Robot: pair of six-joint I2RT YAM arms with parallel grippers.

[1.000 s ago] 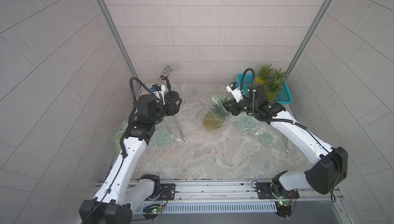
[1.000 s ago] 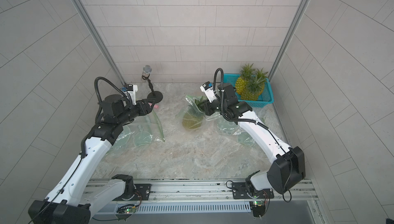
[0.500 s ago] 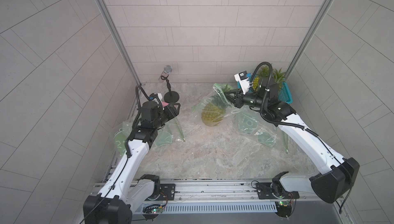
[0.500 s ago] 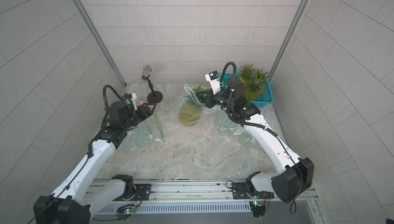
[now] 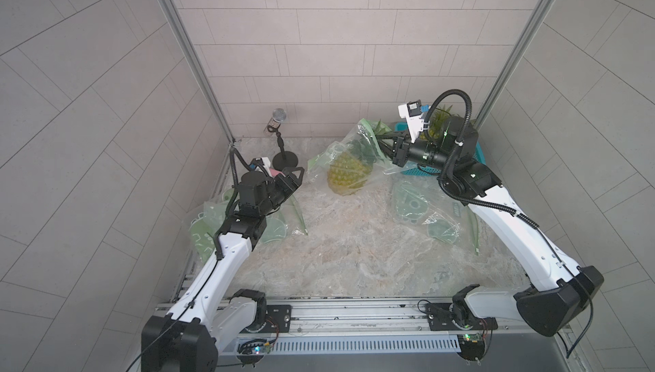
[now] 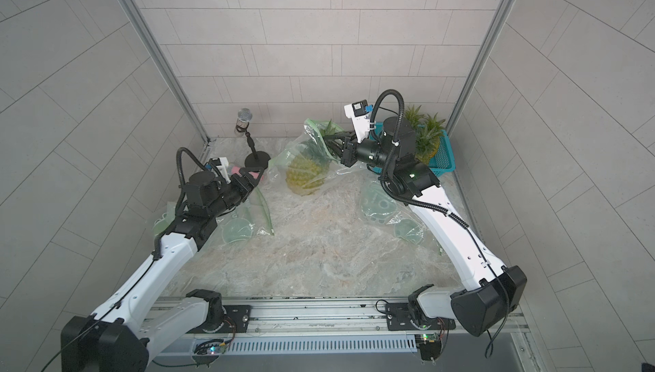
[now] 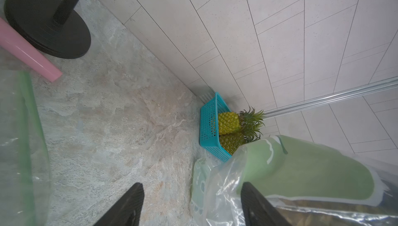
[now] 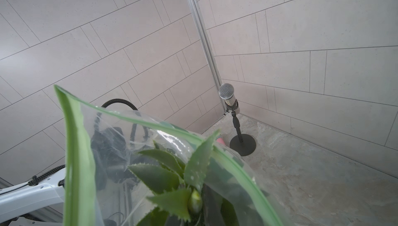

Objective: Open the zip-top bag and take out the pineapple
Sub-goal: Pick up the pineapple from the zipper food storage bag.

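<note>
The right fingers (image 5: 390,150), pressed nearly together, pinch the spiky green crown of the yellow pineapple (image 5: 343,174), which lies tilted inside the clear, green-rimmed zip-top plastic bag (image 5: 329,150) at the back of the marbled stone-look desk (image 5: 354,246), while the left fingers (image 7: 133,201) stand spread just beside the bag.

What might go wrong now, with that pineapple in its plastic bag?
1. The right gripper pinches only the crown leaves of the pineapple; they might slip or tear under the fruit's weight.
2. The zip-top bag wraps the fruit, while the left gripper is open and holds nothing, so the bag may simply come along.
3. The microphone stand is close beside the left gripper and might get knocked.
</note>
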